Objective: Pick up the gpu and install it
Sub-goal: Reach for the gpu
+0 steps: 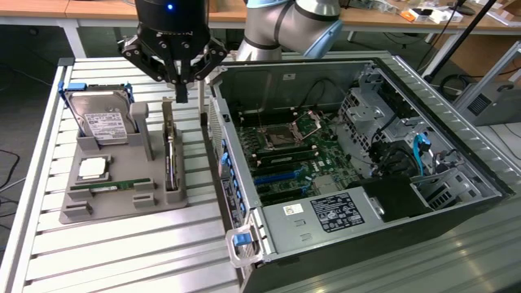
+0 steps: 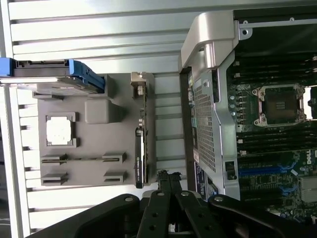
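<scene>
Hovering above the grey parts tray (image 1: 122,204), my claw (image 1: 180,93) is pinched fully together and has hold of nothing. The gpu (image 1: 169,160) stands on edge in the tray's slot at the exterior view's right, just beside the open computer case (image 1: 260,82). The claw tips hang near one end of the card, apart from it. Hard drive (image 1: 104,119), CPU (image 1: 92,168) and RAM stick (image 1: 110,183) sit in their own pockets. Tray and case share the slatted desk (image 1: 122,259).
</scene>
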Available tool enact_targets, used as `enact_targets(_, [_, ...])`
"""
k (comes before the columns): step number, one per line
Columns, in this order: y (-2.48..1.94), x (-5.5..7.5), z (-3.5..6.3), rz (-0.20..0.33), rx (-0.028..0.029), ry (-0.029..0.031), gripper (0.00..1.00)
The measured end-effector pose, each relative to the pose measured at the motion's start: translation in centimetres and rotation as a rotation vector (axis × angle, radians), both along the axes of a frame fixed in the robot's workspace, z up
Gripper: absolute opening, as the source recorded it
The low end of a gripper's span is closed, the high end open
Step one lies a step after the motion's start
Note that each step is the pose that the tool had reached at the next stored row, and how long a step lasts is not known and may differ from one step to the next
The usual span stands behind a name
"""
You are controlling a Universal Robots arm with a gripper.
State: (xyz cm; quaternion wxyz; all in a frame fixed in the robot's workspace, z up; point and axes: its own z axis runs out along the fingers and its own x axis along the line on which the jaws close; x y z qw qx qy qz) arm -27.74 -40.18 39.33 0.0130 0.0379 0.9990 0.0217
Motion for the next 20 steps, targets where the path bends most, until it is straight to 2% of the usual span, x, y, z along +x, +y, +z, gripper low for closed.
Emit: enact_targets(20, [-0.01, -0.79, 0.00, 0.000, 0.0000, 0.0000, 0.11])
